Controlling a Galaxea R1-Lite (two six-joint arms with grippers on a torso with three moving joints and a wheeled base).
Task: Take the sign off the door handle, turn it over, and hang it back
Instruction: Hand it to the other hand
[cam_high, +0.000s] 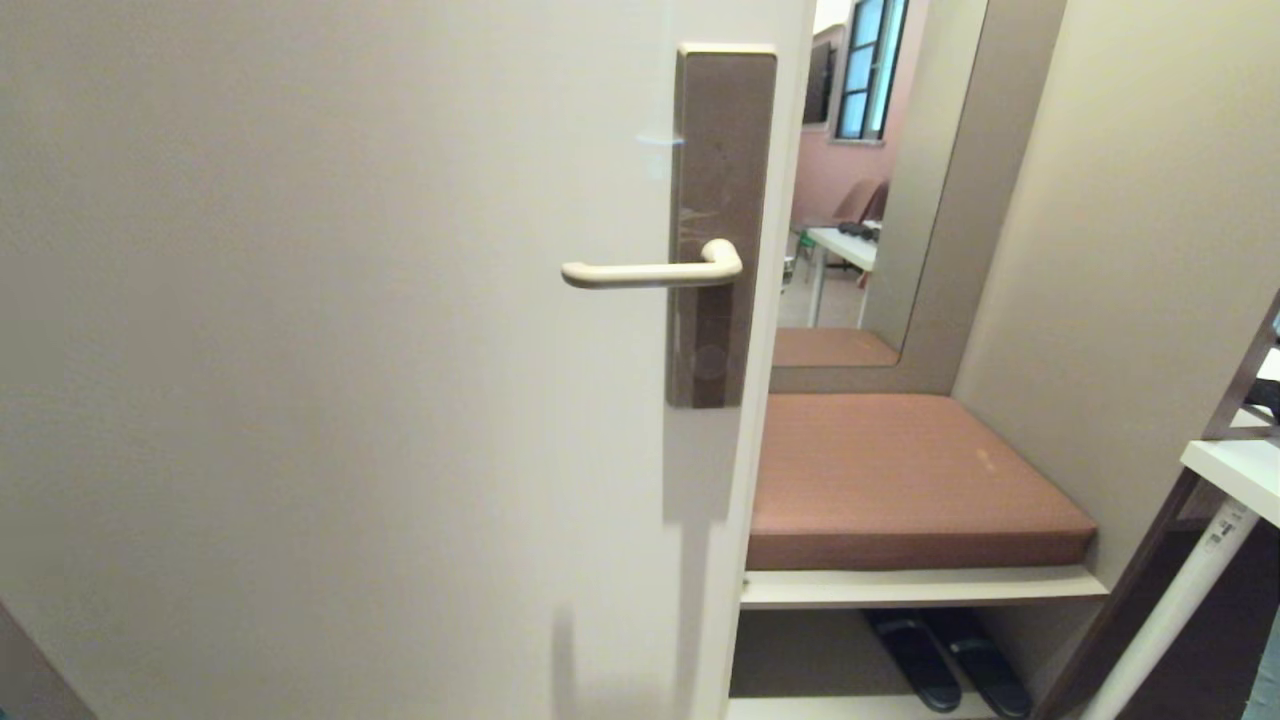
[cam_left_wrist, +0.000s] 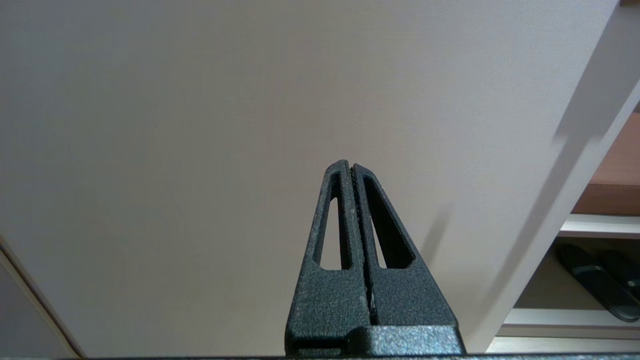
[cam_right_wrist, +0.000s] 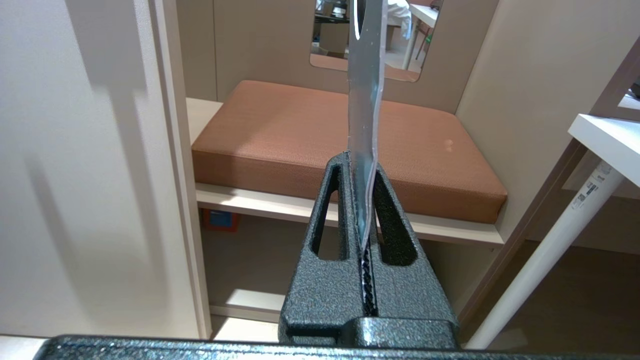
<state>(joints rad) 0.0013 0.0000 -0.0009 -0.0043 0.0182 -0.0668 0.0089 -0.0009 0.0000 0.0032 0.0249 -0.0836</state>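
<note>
Standing edge-on between the black fingers of the right gripper (cam_right_wrist: 361, 160), the sign (cam_right_wrist: 366, 95) was clamped by its lower end, its thin silvery edge rising out of the wrist view. It was held off the handle (cam_high: 652, 271), whose cream lever was left bare on the brown plate (cam_high: 720, 150) near the door (cam_high: 300, 350) edge. Beyond that edge, open room was seen over a brown cushion (cam_high: 900, 480) on a pale shelf (cam_high: 920, 587), with dark slippers (cam_high: 945, 660) below and a mirror (cam_high: 850, 200) behind. A white table (cam_high: 1235, 465) was seen to the right. The left gripper (cam_left_wrist: 351, 164) was held before the plain door face, its jaws pressed together on nothing.
</note>
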